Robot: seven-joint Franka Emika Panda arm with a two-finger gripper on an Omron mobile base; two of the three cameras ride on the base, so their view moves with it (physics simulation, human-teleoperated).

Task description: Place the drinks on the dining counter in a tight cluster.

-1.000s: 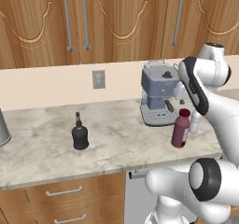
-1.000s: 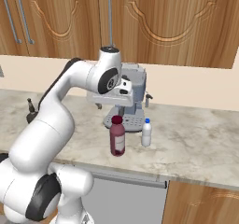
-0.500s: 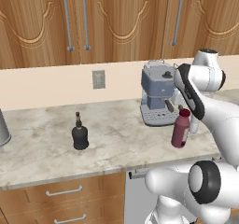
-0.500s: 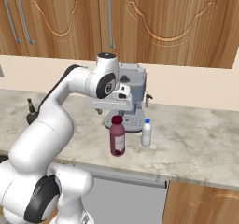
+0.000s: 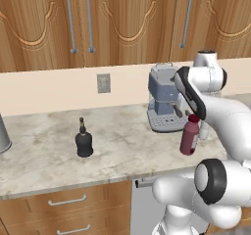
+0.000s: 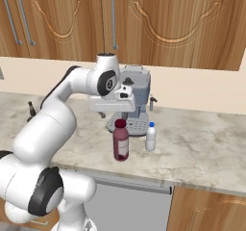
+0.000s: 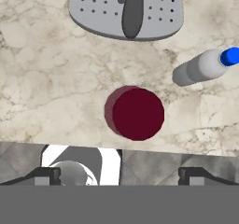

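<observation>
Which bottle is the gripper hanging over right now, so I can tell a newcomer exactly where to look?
Find the grey coffee machine on the marble worktop under the wooden wall cabinets. Just in front of its drip tray stands the dark-red bottle, directly below the open gripper. It is taller and wider than the small white bottle beside it, with a maroon cap, not blue.
</observation>
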